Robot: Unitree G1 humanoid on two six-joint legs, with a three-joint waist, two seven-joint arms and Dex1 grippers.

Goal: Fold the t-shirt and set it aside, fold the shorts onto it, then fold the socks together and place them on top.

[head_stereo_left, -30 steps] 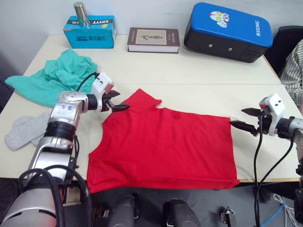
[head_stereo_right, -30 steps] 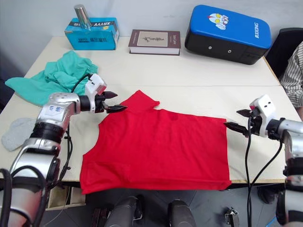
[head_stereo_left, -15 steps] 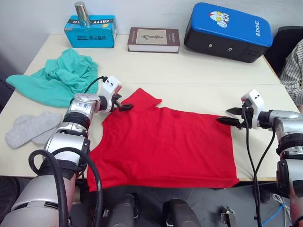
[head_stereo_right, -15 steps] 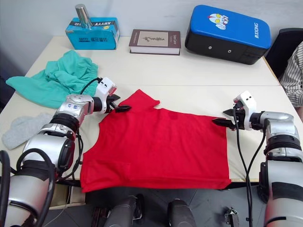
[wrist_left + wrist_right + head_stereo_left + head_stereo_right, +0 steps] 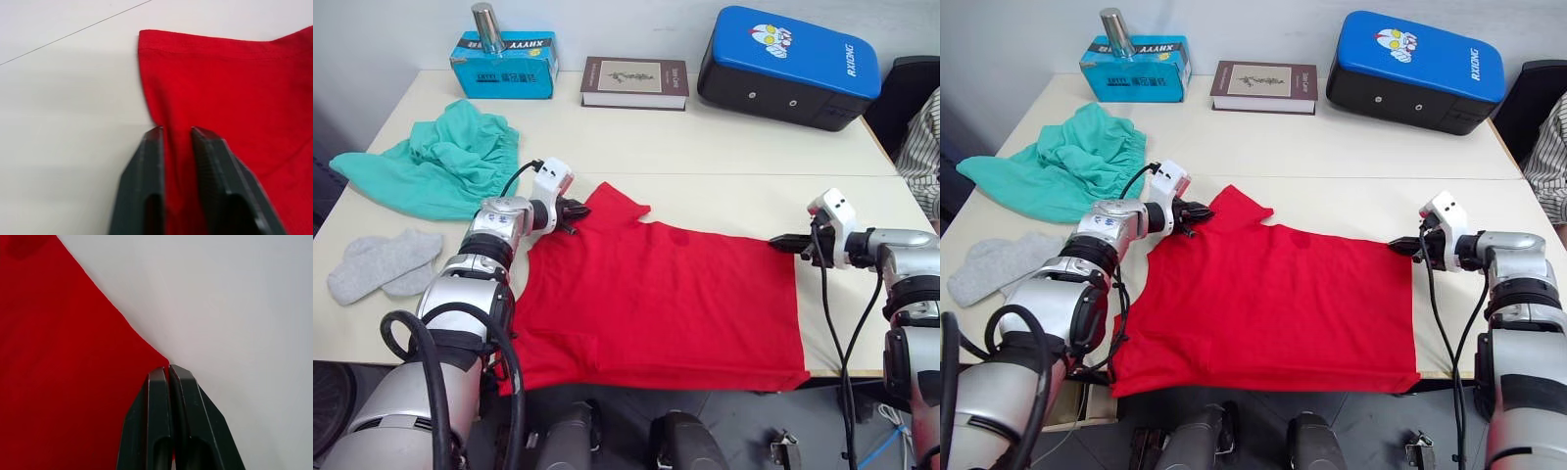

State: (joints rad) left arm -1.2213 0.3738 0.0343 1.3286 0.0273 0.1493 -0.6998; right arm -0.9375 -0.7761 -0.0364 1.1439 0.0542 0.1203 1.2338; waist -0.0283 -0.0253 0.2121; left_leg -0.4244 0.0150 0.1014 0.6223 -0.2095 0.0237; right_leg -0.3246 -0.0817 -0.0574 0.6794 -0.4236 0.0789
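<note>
The red t-shirt (image 5: 656,294) lies spread flat on the table, its lower edge hanging over the front. My left gripper (image 5: 576,211) is still closing on the shirt's edge beside the left sleeve; in the left wrist view red cloth lies between the fingers (image 5: 146,161), not yet pinched. At the shirt's far right corner my right gripper (image 5: 781,241) is shut, with a thin strip of red cloth between its fingers (image 5: 157,391). The teal shorts (image 5: 431,162) are bunched at the back left. Two grey socks (image 5: 382,264) lie near the left front edge.
A blue tissue box with a metal can (image 5: 504,64), a book (image 5: 634,81) and a blue case (image 5: 788,64) stand along the back of the table (image 5: 705,147). A person's striped sleeve (image 5: 922,137) shows at the right edge.
The right gripper has gone from open to shut on the t-shirt's edge; the left is nearly shut but still closing. The left one moved in to the sleeve side, the right one to the far right corner.
</note>
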